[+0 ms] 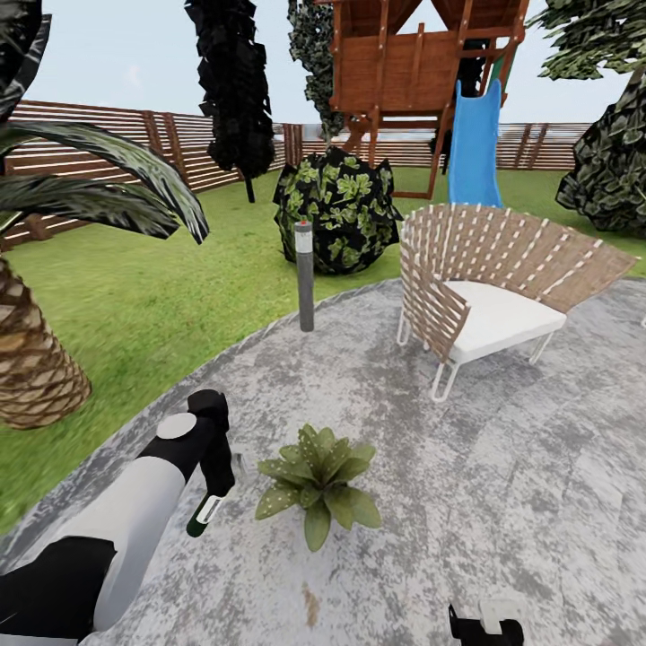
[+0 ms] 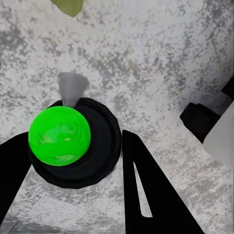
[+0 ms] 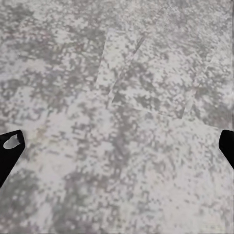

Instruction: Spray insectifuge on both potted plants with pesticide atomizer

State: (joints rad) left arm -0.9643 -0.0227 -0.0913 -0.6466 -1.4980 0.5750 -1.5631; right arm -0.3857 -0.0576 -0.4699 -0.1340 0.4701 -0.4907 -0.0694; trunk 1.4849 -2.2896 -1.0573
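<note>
My left gripper (image 1: 213, 489) hangs low over the grey paved patio (image 1: 502, 467), shut on the pesticide atomizer (image 1: 203, 514). In the left wrist view the atomizer (image 2: 61, 136) shows from above as a bright green top on a black round body with a grey nozzle, held between the dark fingers (image 2: 146, 195). One potted plant (image 1: 316, 480), a low rosette of speckled green leaves, sits just right of that gripper, and a leaf tip (image 2: 68, 5) reaches the frame edge. My right gripper (image 1: 484, 624) is open over bare paving, its fingertips (image 3: 9, 146) far apart.
A scaly palm trunk (image 1: 31, 359) stands on the lawn at left. A grey post light (image 1: 305, 274) rises at the patio's edge. A woven chair with a white cushion (image 1: 484, 287) sits at right. Behind are a leafy bush (image 1: 336, 211), a wooden playset with a blue slide (image 1: 474, 144) and a slatted fence (image 1: 108, 144).
</note>
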